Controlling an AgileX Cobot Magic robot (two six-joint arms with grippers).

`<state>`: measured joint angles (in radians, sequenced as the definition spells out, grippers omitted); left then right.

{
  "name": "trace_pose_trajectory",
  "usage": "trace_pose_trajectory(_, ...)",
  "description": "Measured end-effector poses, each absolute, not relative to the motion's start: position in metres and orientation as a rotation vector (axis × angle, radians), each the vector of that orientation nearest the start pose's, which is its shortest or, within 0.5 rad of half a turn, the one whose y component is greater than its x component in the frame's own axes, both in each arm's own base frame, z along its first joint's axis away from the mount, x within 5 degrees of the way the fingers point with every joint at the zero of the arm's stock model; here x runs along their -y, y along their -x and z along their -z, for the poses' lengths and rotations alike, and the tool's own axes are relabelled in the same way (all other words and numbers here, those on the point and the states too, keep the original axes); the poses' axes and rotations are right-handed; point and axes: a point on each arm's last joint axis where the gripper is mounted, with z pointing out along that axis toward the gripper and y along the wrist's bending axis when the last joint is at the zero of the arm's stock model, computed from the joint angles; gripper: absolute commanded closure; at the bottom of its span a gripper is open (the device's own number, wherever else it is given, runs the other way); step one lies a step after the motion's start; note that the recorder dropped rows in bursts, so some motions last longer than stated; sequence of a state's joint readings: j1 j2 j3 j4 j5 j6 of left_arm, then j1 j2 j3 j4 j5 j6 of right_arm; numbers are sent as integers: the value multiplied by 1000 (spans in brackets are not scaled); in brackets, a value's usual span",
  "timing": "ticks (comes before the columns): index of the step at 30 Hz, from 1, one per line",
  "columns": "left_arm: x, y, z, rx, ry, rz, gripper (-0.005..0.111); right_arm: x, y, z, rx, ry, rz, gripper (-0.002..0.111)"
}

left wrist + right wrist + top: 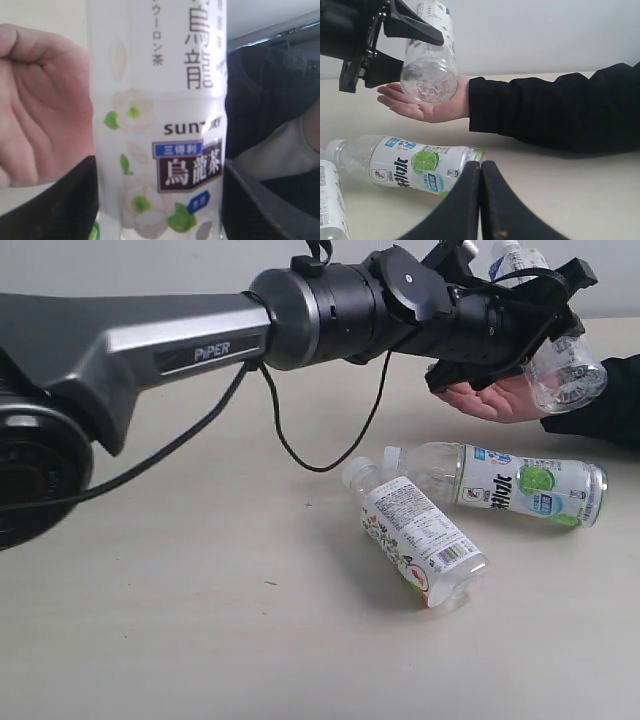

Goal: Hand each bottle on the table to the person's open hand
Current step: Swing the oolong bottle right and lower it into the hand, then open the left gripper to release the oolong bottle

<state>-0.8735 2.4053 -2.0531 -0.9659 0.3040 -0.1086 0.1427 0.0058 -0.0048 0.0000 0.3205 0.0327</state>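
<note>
Now my left gripper (545, 325) pinches a bottle (565, 370) over the hand (490, 400) at 2 o'clock, base toward 5, neck toward 11. Its label reads Suntory, 烏龍茶. My right gripper (481, 200) is pressed closed, empty.

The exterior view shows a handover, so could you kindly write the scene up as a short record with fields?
left gripper: shut on the held bottle
held bottle: flower label, tilted, base over the person's hand; contact unclear
person's hand: open, palm up
lime-label bottle: lying on the table, white cap
nutrition-label bottle: lying on the table, white cap near the lime-label bottle's cap
right gripper: shut, empty
</note>
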Motion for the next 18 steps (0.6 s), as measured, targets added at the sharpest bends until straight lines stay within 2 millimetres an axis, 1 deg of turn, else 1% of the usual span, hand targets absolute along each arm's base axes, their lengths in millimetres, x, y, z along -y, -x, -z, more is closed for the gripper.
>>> trace_pose_trajectory(3,447,-354,-188,-2351,73,1400,107,-8,-54,-186,-1804,99,-125,108)
trace_pose_trajectory(5,443,-362,-177,-2372,119,1405,107,-8,-54,-186,-1804,99,-125,108)
trace_pose_trajectory(6,438,-369,-168,-2388,152,1400,106,-8,-54,-186,-1804,99,-125,108)
trace_pose_trajectory(8,431,-377,-159,-2416,185,1399,99,-8,-54,-186,-1804,99,-125,108)
trace_pose_trajectory(9,430,-379,-159,-2420,187,1399,86,-8,-54,-186,-1804,99,-125,108)
trace_pose_trajectory(10,428,-379,-158,-2433,184,1400,78,-8,-54,-186,-1804,99,-125,108)
trace_pose_trajectory(11,427,-380,-158,-2435,184,1400,63,-8,-54,-186,-1804,99,-125,108)
trace_pose_trajectory(12,427,-381,-158,-2434,182,1400,54,-8,-54,-186,-1804,99,-125,108)
trace_pose_trajectory(13,427,-380,-158,-2440,177,1402,42,-8,-54,-186,-1804,99,-125,108)
trace_pose_trajectory(14,427,-379,-158,-2448,172,1404,33,-8,-54,-186,-1804,99,-125,108)
trace_pose_trajectory(18,428,-377,-157,-2471,145,1409,23,-8,-54,-186,-1804,99,-125,108)
